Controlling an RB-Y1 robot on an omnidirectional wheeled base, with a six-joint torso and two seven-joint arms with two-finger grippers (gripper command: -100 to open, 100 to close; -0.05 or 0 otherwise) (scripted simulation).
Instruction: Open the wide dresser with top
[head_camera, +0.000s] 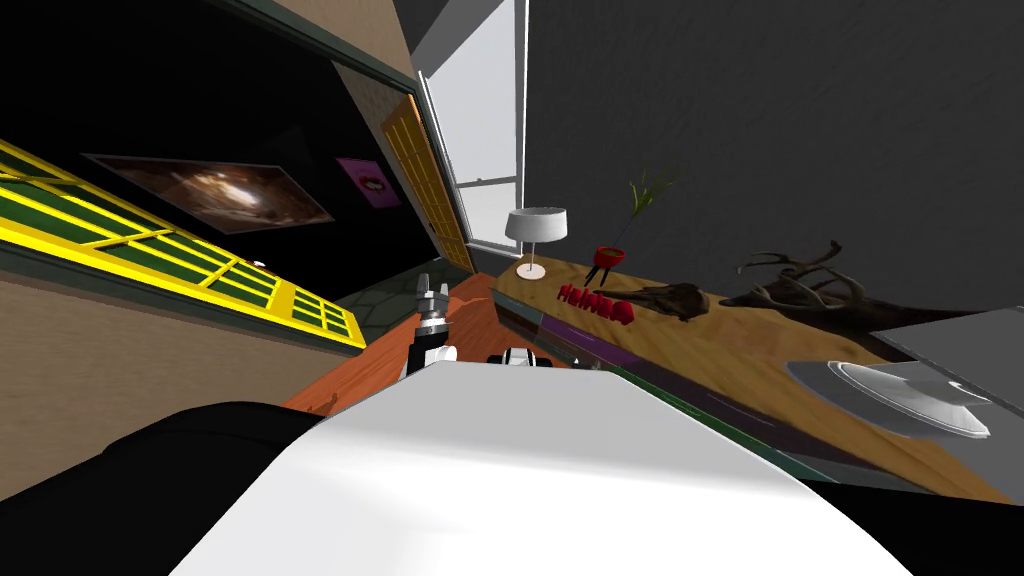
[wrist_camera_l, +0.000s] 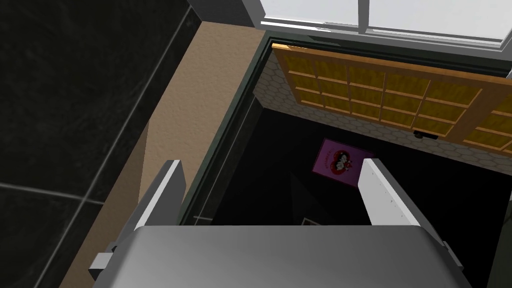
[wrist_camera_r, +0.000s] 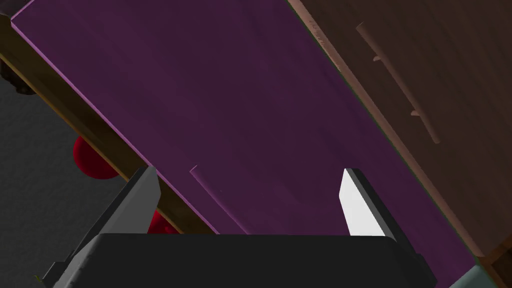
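The wide dresser (head_camera: 760, 345) stands along the robot's right side, directly ahead of the right gripper (wrist_camera_r: 248, 174). Its purple drawer front (wrist_camera_r: 240, 100) faces that gripper's fingers, which are spread apart and clamp nothing. A brown drawer front (wrist_camera_r: 450, 75) adjoins the purple one, beyond the lighter finger. A slim purple handle (wrist_camera_r: 217, 202) lies between the fingers, nearer the darker one. The left gripper (wrist_camera_l: 271, 165), held forward and away from the dresser, is likewise spread and empty.
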